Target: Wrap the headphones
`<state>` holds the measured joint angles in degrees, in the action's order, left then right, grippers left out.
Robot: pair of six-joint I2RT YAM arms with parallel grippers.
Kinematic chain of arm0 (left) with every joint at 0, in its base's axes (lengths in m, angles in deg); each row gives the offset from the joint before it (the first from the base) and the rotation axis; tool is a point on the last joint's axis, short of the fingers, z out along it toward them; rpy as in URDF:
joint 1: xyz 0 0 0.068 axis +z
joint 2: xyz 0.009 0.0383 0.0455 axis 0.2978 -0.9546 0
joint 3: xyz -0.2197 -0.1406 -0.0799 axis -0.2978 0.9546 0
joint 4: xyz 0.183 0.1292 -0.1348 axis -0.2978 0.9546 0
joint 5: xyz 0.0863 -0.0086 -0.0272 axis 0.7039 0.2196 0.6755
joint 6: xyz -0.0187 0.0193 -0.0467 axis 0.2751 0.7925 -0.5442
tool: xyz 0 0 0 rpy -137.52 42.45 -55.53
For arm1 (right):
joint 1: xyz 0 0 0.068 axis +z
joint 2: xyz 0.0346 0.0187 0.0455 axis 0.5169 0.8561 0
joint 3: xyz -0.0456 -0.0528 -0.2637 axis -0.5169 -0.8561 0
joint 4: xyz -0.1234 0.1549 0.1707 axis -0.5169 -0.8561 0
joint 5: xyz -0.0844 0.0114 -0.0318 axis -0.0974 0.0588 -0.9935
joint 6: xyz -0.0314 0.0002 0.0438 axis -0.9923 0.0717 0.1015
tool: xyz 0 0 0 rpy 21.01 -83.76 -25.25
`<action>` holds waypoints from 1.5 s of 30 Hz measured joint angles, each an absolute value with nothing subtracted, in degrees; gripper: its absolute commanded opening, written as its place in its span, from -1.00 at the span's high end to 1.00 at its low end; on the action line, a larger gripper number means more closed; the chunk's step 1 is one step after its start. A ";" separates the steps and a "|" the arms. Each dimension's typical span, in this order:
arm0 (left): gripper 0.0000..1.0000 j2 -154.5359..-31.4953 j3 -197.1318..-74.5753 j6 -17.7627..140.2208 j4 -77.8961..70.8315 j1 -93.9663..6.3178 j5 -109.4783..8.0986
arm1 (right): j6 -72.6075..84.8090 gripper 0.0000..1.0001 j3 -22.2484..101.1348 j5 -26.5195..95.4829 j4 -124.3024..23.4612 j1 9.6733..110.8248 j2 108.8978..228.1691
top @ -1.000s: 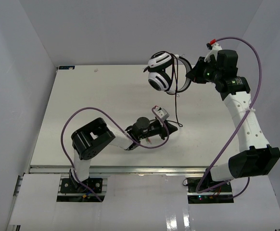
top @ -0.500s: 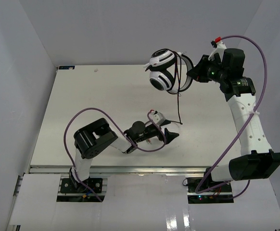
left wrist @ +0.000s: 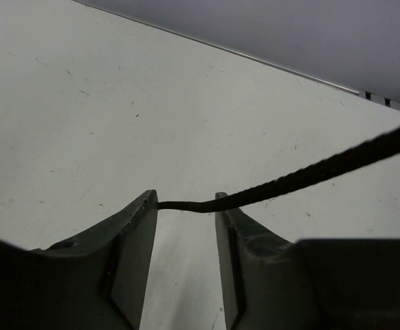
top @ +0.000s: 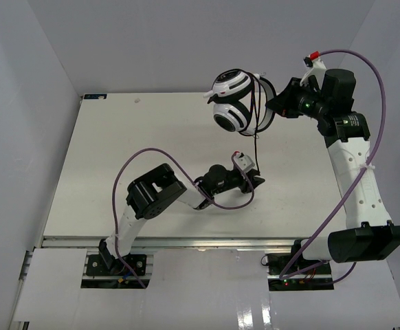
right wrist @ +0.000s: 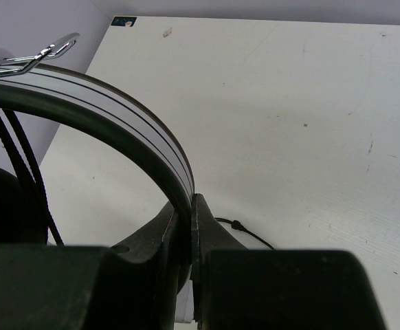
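The headphones, white and black with round striped earcups, hang in the air above the table's back right. My right gripper is shut on their headband, which sits clamped between the jaws. The thin black cable hangs from the headphones down to my left gripper. My left gripper is low over the table at the cable's lower end. In the left wrist view its jaws stand open, and the cable lies across both fingertips, coming in from the upper right.
The white table stretches to the left and back, with grey walls around it. Thick purple robot cables loop over both arms. A stretch of the cable with a small plug hangs in the air under my right gripper.
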<state>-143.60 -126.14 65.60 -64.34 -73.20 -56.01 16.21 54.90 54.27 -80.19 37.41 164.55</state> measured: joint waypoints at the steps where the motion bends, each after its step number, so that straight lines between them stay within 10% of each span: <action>1: 0.47 -143.89 -126.14 65.29 -64.34 -73.20 -56.08 | 16.37 0.85 54.93 54.58 -80.18 37.31 164.35; 5: 1.00 -144.76 -126.53 64.45 -64.38 -73.20 -56.41 | 16.89 0.85 55.03 55.76 -80.17 36.76 163.82; 33: 1.00 -126.05 -99.58 54.67 -72.58 -55.34 -64.52 | 3.67 0.85 54.00 60.48 -81.42 35.33 159.25; 45: 1.00 -118.20 -115.82 59.74 -41.33 -41.17 -81.14 | -25.62 0.85 44.27 60.91 -84.79 35.40 152.44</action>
<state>-118.20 -115.82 59.74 -41.33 -41.17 -81.14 -25.62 44.27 60.91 -84.79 35.40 152.44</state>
